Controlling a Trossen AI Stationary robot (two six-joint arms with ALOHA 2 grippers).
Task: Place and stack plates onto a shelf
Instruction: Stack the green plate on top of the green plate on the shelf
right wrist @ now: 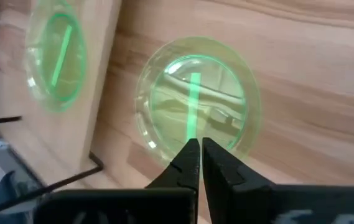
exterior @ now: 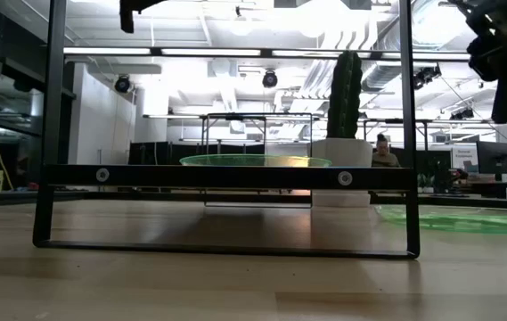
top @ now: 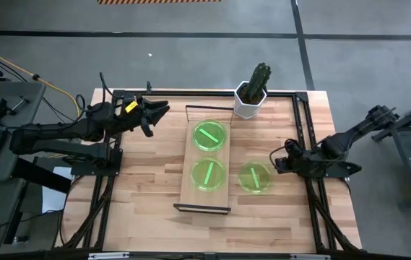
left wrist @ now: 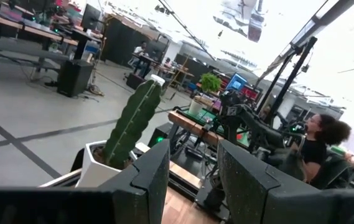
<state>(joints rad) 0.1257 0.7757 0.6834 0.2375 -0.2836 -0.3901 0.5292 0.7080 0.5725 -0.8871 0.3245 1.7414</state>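
Three green plates show. Two lie flat on the shelf, one toward its far end and one toward its near end. The third plate lies flat on the table to the right of the shelf, and lies in the middle of the right wrist view. My right gripper is shut and hangs above that plate's right rim; the low view shows it well above the table. My left gripper is open, raised left of the shelf's far end, and touches nothing.
A cactus in a white pot stands on the table at the shelf's far right corner and faces my left gripper. A black frame runs around the table's edge. Bare wood lies left of the shelf. People sit in the room beyond.
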